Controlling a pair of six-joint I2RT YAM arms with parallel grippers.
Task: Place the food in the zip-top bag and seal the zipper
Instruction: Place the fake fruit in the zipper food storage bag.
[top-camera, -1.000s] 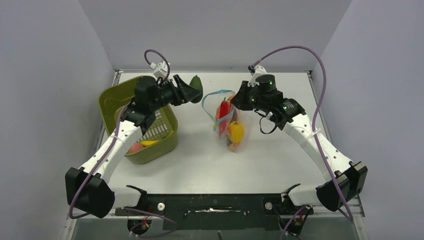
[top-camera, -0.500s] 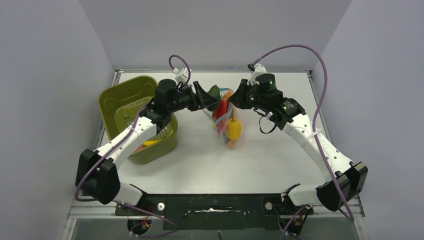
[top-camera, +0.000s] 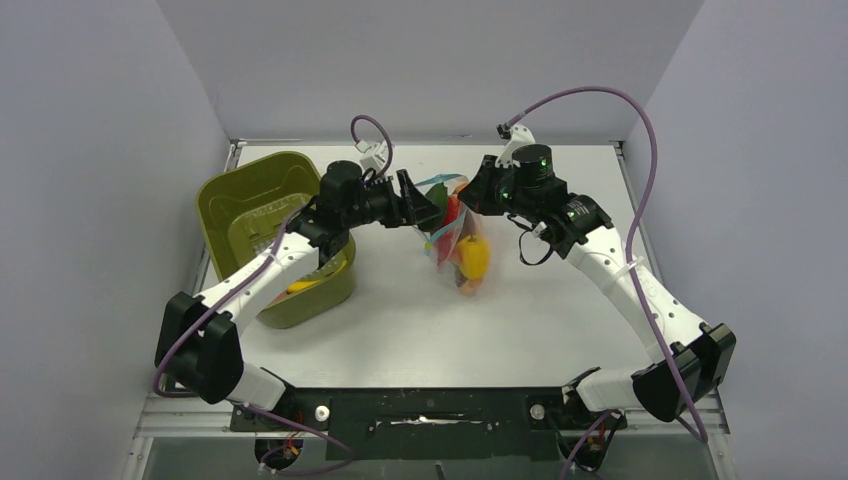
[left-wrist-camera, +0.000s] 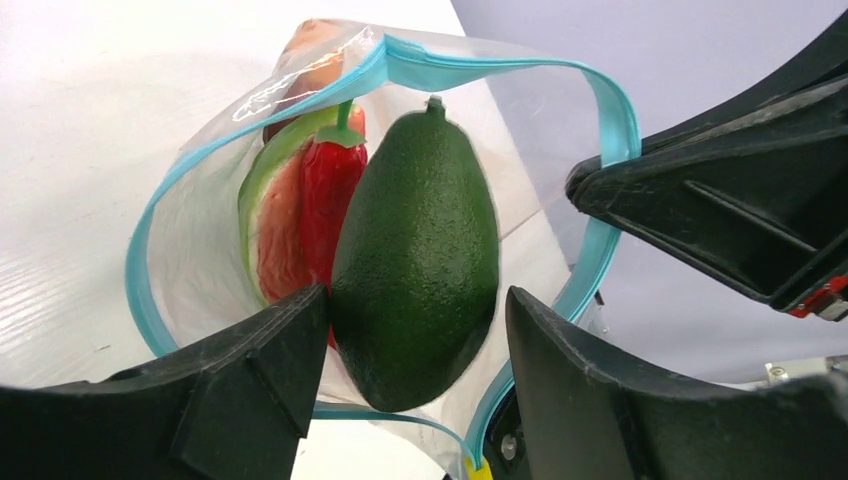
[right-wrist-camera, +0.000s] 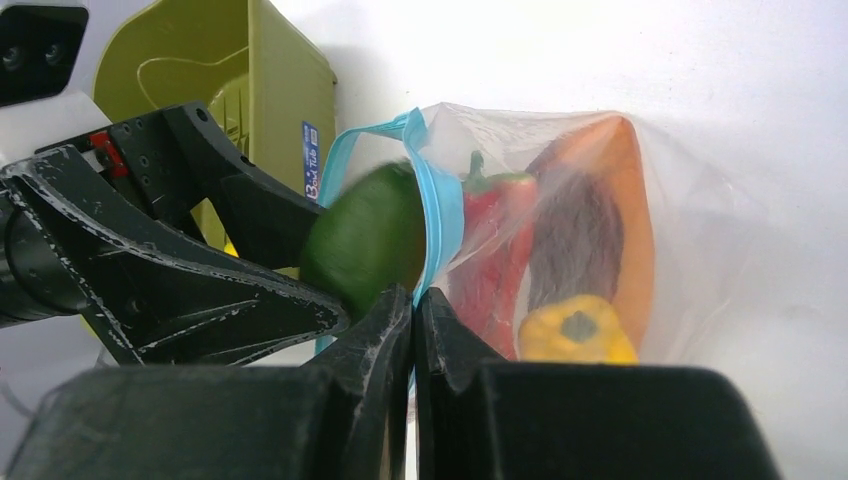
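The clear zip-top bag (top-camera: 465, 262) hangs near the table's middle. My right gripper (top-camera: 478, 195) is shut on its light-blue zipper (right-wrist-camera: 440, 200) and holds the mouth up. Inside are a red pepper (right-wrist-camera: 490, 260), a yellow pepper (right-wrist-camera: 578, 330) and an orange piece (right-wrist-camera: 625, 200). My left gripper (top-camera: 425, 205) is at the open mouth (left-wrist-camera: 480, 65). The dark green avocado (left-wrist-camera: 415, 260) sits between its spread fingers, half inside the bag. It touches the left finger, with a gap at the right one. The avocado (right-wrist-camera: 365, 240) looks blurred in the right wrist view.
The olive-green bin (top-camera: 240, 200) stands at the left, with yellow and peach food (top-camera: 290, 287) in its near end. My left arm stretches from over the bin to the bag. Grey walls close in the table on three sides.
My left arm swung right from above the bin to the bag's mouth with the avocado. Its jaws have widened and the avocado is slipping into the bag. The right gripper stayed put.
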